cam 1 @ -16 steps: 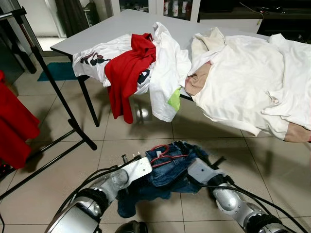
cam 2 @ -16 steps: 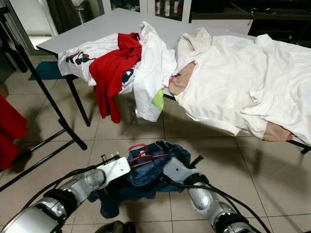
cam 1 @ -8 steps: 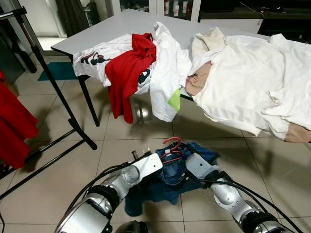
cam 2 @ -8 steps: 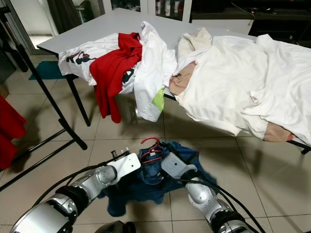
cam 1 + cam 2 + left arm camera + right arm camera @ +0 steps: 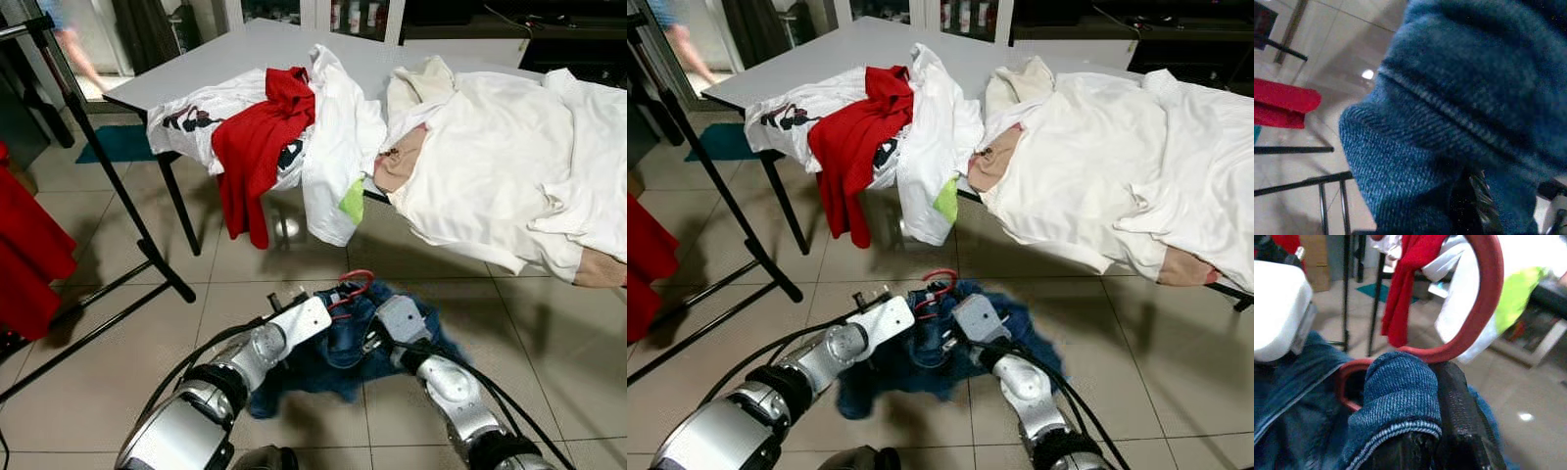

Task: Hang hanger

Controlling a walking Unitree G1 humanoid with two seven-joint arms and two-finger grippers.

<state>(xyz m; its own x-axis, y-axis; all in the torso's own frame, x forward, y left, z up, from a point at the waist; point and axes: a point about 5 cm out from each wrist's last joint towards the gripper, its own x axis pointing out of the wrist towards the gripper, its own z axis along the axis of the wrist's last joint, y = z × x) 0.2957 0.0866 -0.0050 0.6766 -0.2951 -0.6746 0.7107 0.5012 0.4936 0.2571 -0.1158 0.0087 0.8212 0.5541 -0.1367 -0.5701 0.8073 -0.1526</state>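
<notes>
Red hanger (image 5: 355, 282), blue denim garment (image 5: 338, 352), red shirt (image 5: 257, 147), white sheets (image 5: 500, 166), grey table (image 5: 225, 59)

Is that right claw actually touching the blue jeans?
Touching. In the right wrist view, the right claw has its black fingers pinched on a fold of the blue jeans, just below the red hanger.

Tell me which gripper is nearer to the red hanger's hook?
Right. The right gripper is pinching denim directly beside the red hanger hook. The left gripper is at the jeans a little further away, on the hook's other side.
</notes>
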